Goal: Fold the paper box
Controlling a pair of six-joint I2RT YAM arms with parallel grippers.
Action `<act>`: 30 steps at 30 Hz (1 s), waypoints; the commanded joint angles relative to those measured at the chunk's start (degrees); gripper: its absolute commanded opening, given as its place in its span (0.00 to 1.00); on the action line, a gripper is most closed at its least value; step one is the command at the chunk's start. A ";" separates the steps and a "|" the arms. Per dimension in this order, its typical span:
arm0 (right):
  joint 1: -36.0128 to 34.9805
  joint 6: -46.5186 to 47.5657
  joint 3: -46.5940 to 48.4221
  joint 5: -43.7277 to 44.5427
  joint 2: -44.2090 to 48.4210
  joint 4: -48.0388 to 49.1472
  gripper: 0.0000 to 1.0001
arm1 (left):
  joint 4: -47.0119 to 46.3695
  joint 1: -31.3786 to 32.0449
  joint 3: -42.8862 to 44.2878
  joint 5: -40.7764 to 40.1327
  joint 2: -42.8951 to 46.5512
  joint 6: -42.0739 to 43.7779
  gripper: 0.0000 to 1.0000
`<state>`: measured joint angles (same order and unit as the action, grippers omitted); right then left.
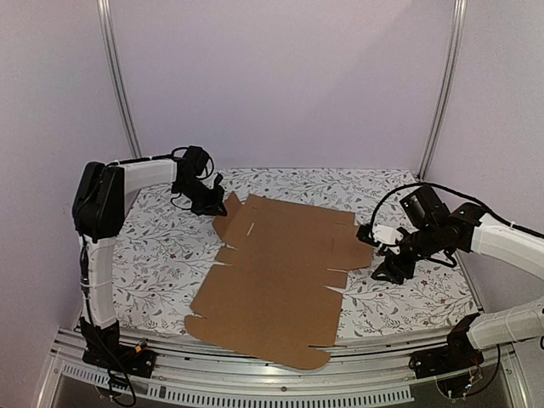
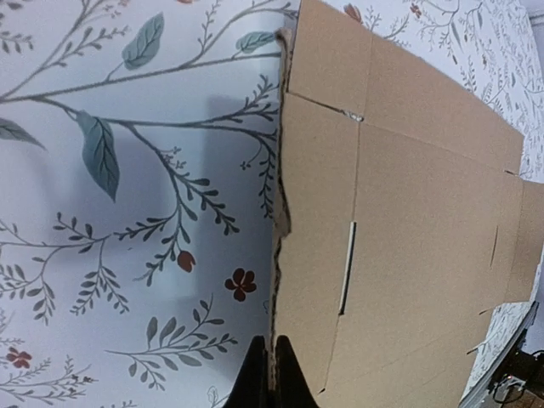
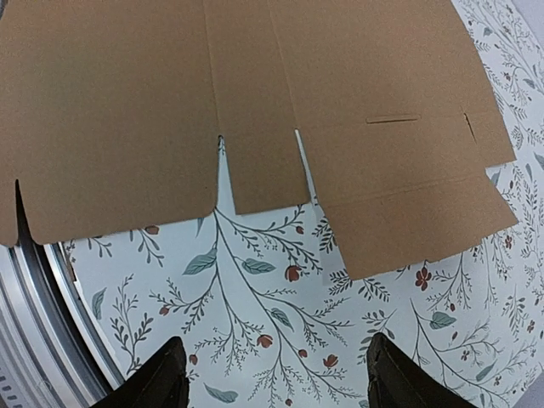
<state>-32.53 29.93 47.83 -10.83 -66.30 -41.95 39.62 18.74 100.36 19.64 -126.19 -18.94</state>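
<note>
One flat paper box (image 1: pixel 276 272) on floral tabletop (image 1: pixel 161 246), lilac walls (image 1: pixel 280 76); left hand (image 2: pixel 270 378) tight on its edge, right hand (image 3: pixel 276 374) agape.

Nothing legible here — no text, label, brand or number can be read.

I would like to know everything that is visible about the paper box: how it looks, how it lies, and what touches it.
The paper box is a plain brown corrugated cardboard sheet, unprinted and not yet folded. It shows cut flaps, tabs, narrow slots and crease lines. It lies nearly flat on the floral table, with its near edge reaching over the metal rail. The left gripper is shut on its far left edge. The right gripper is open beside it, not touching.
</note>
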 commanded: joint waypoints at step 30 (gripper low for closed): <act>13.48 -12.04 20.57 -15.12 -14.13 -4.19 0.72 | -22.72 0.06 -35.04 -6.16 26.96 -19.65 0.44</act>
<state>-23.03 24.40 61.41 -18.76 -74.39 -44.66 10.85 18.37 60.99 16.88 -101.47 -40.38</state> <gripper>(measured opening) 0.720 0.399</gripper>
